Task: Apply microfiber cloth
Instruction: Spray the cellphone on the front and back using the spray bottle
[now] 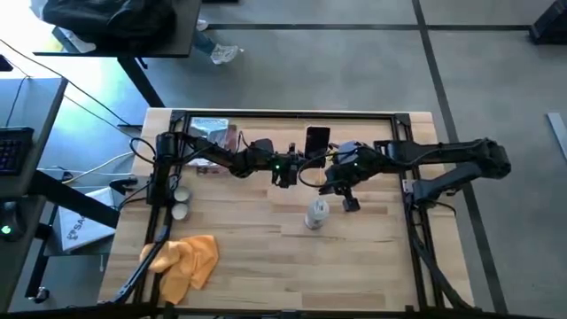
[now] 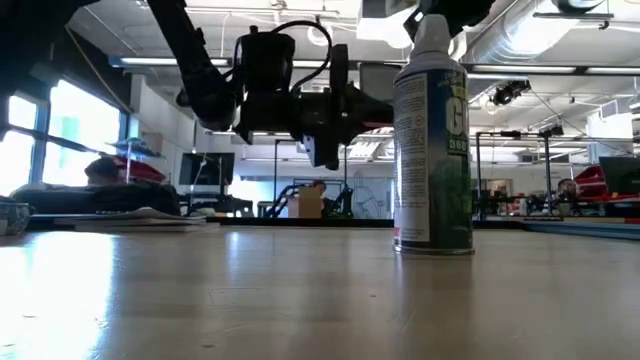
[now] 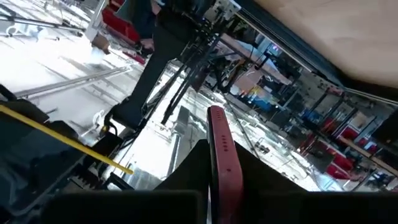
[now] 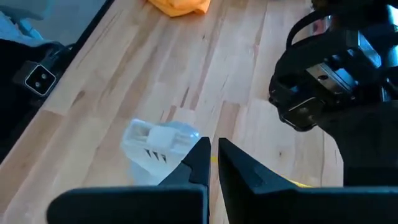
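Room: grey concrete floor [image 1: 354,62]; dark desk [image 1: 106,27] beyond bench's far-left corner; bright windows [image 2: 70,125]; exposed ceiling ducts [image 2: 530,40].

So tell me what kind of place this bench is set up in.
Probably a robotics lab or workshop in an open industrial hall. The wooden table stands on a bare concrete floor, a desk with a keyboard sits beside it, and exposed ceiling ducts run over more workbenches behind.
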`<state>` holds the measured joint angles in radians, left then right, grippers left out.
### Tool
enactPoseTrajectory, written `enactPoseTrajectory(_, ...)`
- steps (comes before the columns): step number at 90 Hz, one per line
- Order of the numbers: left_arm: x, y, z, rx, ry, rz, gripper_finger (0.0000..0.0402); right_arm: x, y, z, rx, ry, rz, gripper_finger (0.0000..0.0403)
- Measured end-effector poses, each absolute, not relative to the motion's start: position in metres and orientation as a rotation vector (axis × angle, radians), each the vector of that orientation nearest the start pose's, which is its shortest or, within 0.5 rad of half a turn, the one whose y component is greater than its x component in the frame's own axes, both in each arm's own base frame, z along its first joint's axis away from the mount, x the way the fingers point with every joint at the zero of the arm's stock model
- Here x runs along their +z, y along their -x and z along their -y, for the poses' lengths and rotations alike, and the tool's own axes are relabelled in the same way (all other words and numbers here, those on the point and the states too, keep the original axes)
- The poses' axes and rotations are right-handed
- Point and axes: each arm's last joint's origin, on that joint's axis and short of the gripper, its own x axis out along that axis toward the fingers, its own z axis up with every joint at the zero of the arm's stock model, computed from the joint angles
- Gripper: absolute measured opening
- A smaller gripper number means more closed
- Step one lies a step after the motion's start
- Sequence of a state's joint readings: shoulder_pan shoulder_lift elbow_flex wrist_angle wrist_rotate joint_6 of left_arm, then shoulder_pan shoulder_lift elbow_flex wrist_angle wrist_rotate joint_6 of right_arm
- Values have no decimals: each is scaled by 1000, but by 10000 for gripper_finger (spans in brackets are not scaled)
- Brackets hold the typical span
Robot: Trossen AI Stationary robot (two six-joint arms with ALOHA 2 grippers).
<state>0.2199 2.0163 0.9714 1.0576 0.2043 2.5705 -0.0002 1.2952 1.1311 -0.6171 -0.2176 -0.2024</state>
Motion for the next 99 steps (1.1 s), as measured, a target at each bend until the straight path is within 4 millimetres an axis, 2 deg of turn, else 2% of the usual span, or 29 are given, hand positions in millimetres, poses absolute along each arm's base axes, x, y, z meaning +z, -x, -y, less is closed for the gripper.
enactPoseTrajectory(99, 159, -396, -81, -23, -2563, 39, 11, 298, -276, -8, 324, 49, -804, 0)
